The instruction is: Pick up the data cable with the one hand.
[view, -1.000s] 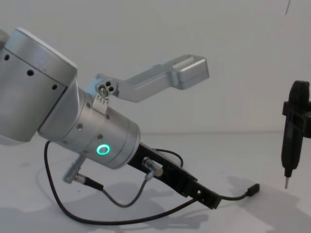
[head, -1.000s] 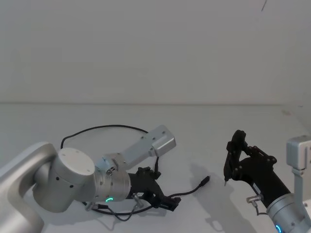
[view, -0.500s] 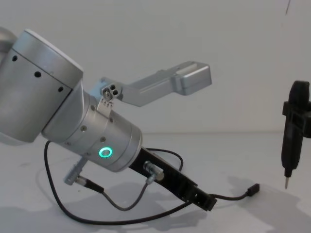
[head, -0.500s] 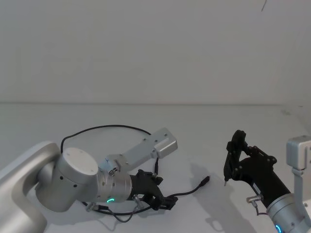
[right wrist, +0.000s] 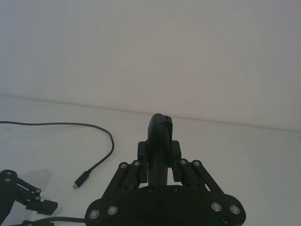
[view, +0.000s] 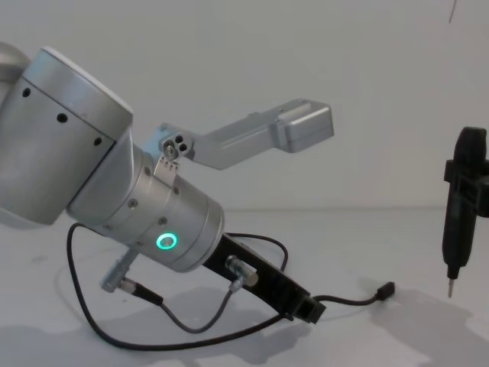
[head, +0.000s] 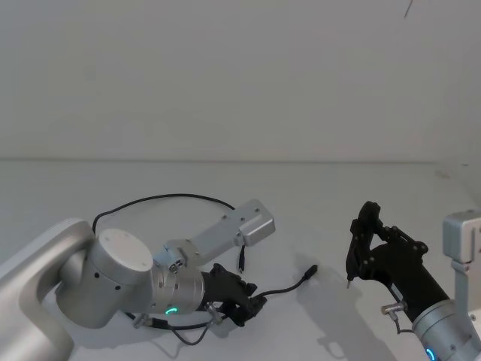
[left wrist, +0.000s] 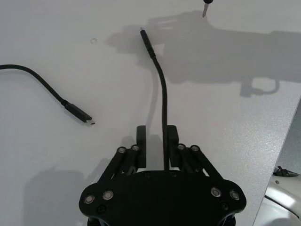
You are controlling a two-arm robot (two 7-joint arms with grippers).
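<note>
Both jaws of the left gripper (left wrist: pixel 156 135), low on the near-left table (head: pixel 338 195), straddle the data cable (left wrist: pixel 164 103) with a gap showing, not clenched; the cord touches one pad. Closing off-centre could flick the thin cord out. The right gripper (right wrist: pixel 158 151) hangs parked at right, clamping a pointed black tool (view: pixel 458 206).

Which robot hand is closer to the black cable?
Left. The left gripper sits at the data cable, which runs between its fingers. The right gripper hangs off to the right, clear of the plug.
</note>
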